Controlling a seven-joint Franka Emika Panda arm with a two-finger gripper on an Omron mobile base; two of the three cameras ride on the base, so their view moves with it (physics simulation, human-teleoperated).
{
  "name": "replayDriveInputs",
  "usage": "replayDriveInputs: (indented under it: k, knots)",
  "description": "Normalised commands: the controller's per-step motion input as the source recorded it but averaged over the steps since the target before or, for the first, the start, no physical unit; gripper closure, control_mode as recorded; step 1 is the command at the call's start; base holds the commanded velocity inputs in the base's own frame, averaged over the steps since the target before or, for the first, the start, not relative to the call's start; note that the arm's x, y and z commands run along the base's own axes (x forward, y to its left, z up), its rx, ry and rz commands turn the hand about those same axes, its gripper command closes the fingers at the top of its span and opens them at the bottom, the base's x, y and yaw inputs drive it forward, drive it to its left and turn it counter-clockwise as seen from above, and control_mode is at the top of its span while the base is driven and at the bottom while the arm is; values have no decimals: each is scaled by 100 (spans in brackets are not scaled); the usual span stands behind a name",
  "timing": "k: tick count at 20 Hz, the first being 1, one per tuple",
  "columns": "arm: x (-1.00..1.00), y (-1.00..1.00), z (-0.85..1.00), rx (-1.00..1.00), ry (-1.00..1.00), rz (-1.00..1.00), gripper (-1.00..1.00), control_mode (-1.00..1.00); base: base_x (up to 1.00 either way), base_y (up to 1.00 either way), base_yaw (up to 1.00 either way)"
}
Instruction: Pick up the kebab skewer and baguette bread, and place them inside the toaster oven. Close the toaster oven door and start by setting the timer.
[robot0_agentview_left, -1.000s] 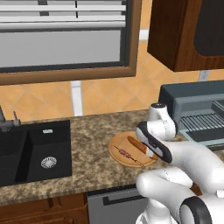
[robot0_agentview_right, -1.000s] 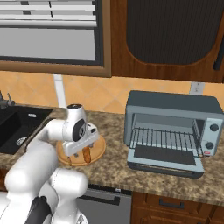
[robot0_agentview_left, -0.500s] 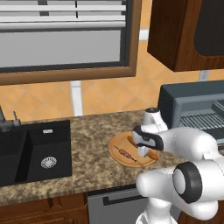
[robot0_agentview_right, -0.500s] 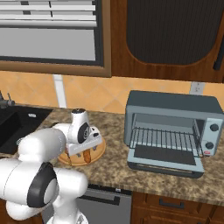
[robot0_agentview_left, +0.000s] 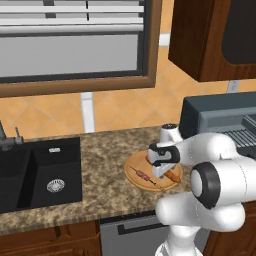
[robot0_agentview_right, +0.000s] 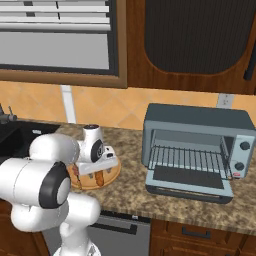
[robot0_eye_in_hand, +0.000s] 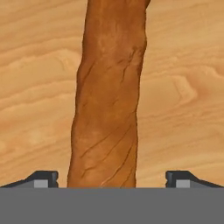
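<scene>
Sink (robot0_agentview_left: 40, 172) is sitting at the left end of the counter (robot0_agentview_left: 102, 150). Round wooden board (robot0_agentview_left: 134, 167) is lying mid-counter, carrying the kebab skewer (robot0_agentview_left: 145, 176) on its left part and the baguette bread (robot0_eye_in_hand: 109, 96) beside it. Pincer (robot0_eye_in_hand: 111, 178) is hovering low over the baguette, jaws spread wide, one tip on each side, not touching it. Toaster oven (robot0_agentview_right: 195, 122) is standing at the right, toaster oven door (robot0_agentview_right: 190, 187) dropped open, rack bare.

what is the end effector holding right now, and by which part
Nothing yet: the end effector is open, its fingertips straddling the orange-brown baguette loaf without touching it.
</scene>
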Motion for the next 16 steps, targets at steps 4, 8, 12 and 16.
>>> replayDriveInputs:
  k: [4, 8, 12, 16]
  knots:
    - [-19, 0, -8, 0, -3, -3, 100, -100, 0, 0, 0]
    - [-38, -7, 21, 0, -1, 2, 100, -100, 0, 0, 0]
    - [-78, -48, 100, 2, -7, 24, 100, -100, 0, 0, 0]
    - [-87, -86, 100, 0, -20, 27, 100, -100, 0, 0, 0]
